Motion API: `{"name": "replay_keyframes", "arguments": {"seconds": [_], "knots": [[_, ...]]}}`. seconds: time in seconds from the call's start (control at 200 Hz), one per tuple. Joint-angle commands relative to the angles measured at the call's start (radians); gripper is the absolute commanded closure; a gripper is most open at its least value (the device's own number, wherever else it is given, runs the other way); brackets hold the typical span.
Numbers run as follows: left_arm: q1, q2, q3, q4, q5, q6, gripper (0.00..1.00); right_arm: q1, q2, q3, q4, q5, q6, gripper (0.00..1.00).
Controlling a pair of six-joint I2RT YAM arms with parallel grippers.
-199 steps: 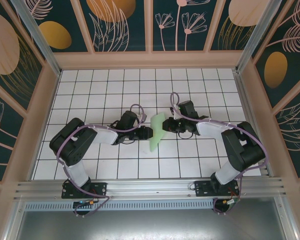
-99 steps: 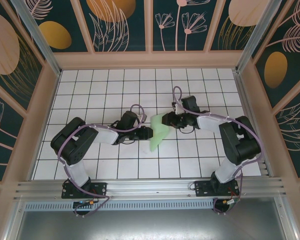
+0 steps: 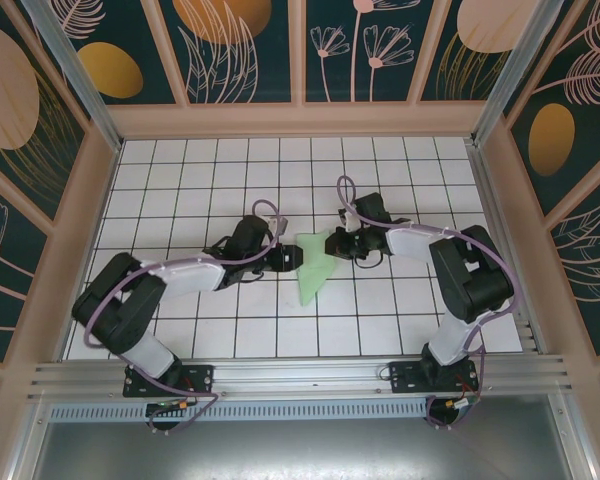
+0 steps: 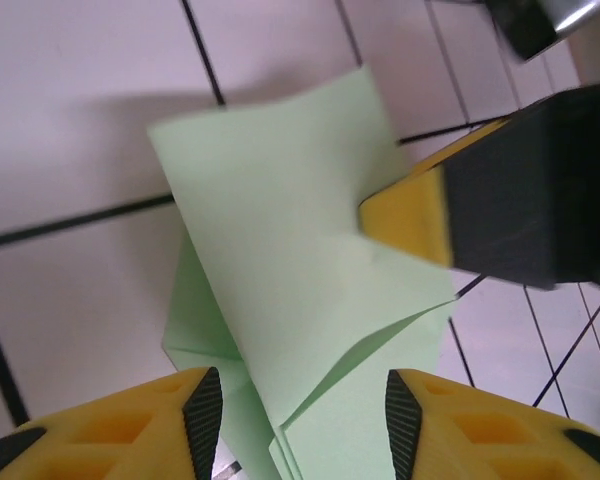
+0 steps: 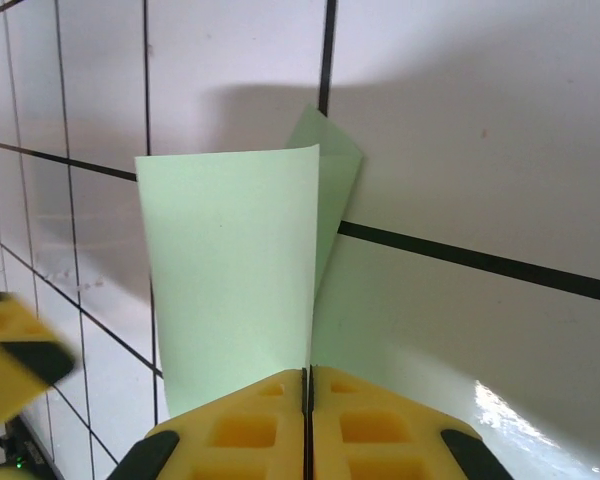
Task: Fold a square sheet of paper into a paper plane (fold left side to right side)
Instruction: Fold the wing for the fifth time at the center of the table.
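Right gripper [image 5: 308, 398] is pressed fully shut, its two yellow pads meeting in a thin seam. The lower edge of a raised flap of the sheet of paper [image 5: 230, 270] runs straight into that seam, so the gripper appears to pinch the flap at its fold. In the right wrist view the flap stands up off the table, pale mint green, with a second layer showing behind its upper right corner and a soft shadow on the tiles behind.

Left gripper [image 4: 302, 410] has its jaws well apart. Its yellow fingers with black ribbed pads sit either side of the paper's lower layers, which pass between them without either pad clearly touching. In the left wrist view the right gripper's yellow tip meets the right edge of the top flap, and a crease runs down from that spot. Beneath the flap, thinner layers fan out toward the bottom of the view.

From above, the paper lies near the middle of the white tiled table [image 3: 180, 190], between the two grippers, which face each other across it. It is a creased, tapering shape, broad at the far end where the grippers meet it and narrowing to a point toward the near edge. Both arms reach inward from their bases by the aluminium rail [image 3: 300, 372]. Teal wall panels [image 3: 240, 50] with plant patterns enclose the table.
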Motion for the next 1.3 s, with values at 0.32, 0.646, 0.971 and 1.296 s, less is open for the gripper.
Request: {"name": "replay_keyframes", "arguments": {"seconds": [0.32,0.646,0.971,1.296], "knots": [[-0.252,-0.061,0.083,-0.198,-0.214,0.124,0.45,0.017,0.02,0.06,-0.054,0.023,0.019,0.9],[-0.356,0.084,0.213,-0.307,-0.346,0.134,0.37,0.028,0.03,0.08,-0.069,0.003,0.031,0.91],[-0.408,0.216,0.309,-0.434,-0.499,0.113,0.36,0.032,0.031,0.081,-0.07,-0.005,0.045,0.92],[-0.44,0.258,0.324,-0.469,-0.616,0.075,0.43,0.041,0.044,0.09,-0.074,-0.01,0.048,0.93]]}}
